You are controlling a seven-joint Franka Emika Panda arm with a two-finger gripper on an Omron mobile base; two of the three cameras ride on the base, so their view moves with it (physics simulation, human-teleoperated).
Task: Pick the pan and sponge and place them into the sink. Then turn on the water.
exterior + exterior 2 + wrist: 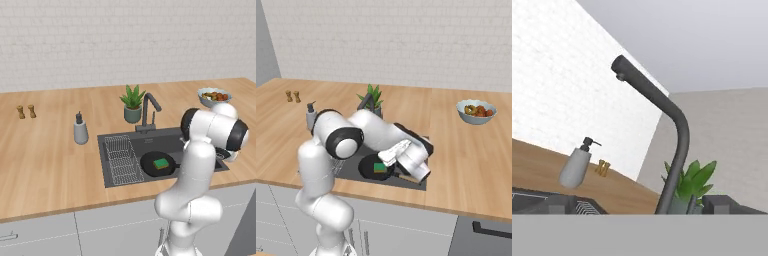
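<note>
The black pan (pixel 151 165) lies in the dark sink (pixel 165 142), right of the wire rack (pixel 121 160). On the pan rests the green sponge (pixel 161 163). From the right base view I see the pan (pixel 370 169), the sponge (pixel 380 167) and the wooden handle (pixel 406 177) below my forearm. My gripper (pixel 642 204) is open and empty, low by the sink, its fingertips (pixel 559 202) wide apart. It looks up at the dark curved faucet (pixel 672 115), which also stands behind the basin (pixel 149 105). No water falls from the spout.
A grey soap bottle (pixel 80 130) stands left of the sink and a potted plant (pixel 132 102) behind it. A bowl of fruit (pixel 213 96) sits at the back right. Two small shakers (pixel 26 111) are far left on the wooden counter.
</note>
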